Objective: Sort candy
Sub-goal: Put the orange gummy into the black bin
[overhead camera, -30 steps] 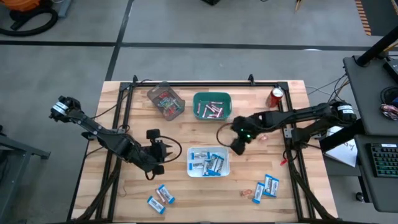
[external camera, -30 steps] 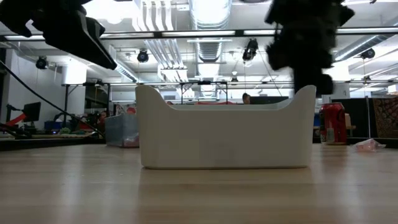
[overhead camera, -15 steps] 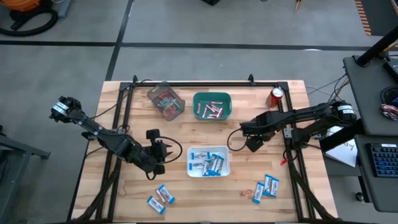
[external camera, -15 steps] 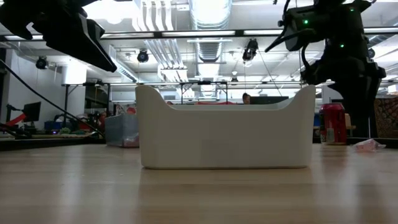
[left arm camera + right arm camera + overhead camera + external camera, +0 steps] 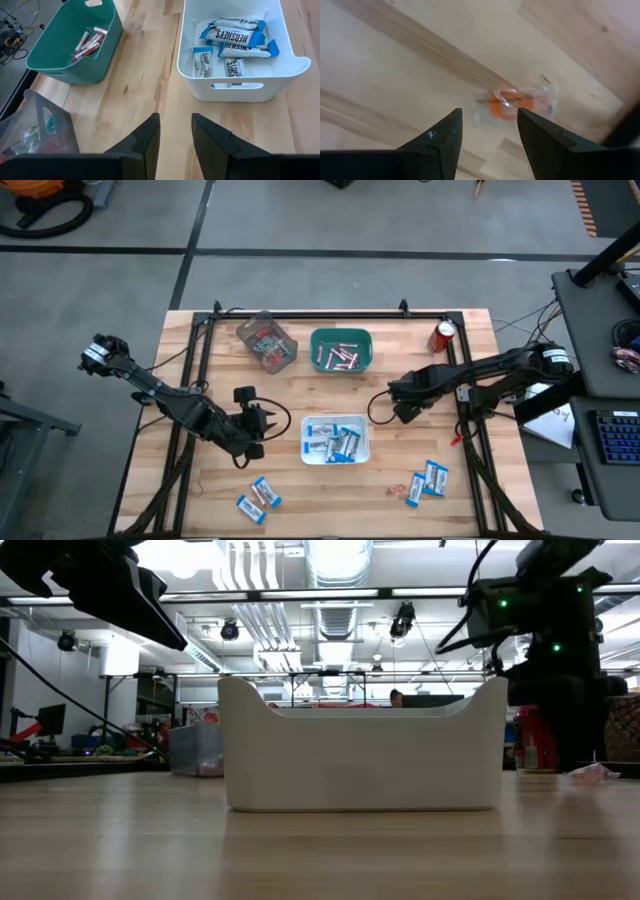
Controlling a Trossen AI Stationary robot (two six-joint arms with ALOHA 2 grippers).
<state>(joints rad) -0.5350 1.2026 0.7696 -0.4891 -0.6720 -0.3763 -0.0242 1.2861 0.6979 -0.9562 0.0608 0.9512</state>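
A: Where is the candy being worked on?

B: A small orange piece in a clear wrapper (image 5: 512, 106) is seen lying on the bare wooden table (image 5: 300, 395), just ahead of the right gripper (image 5: 487, 131), whose fingers are spread open with nothing held. In the high view the right gripper (image 5: 404, 406) is placed to the right of the white bin (image 5: 335, 440).

A: And the rest?

B: Blue-and-white packets (image 5: 235, 42) are held in the white bin (image 5: 240, 92), and pinkish sticks (image 5: 89, 42) in the teal bin (image 5: 65, 65). Loose packets (image 5: 430, 477) are left near the table's front edge. The left gripper (image 5: 175, 137) is parked beside the white bin, its fingers parted and empty.

A: What could go wrong?

B: The piece is small and flat, so it could be pushed along the wood or pinched only by its crinkly wrapper and dropped, if the fingers are closed off-centre.
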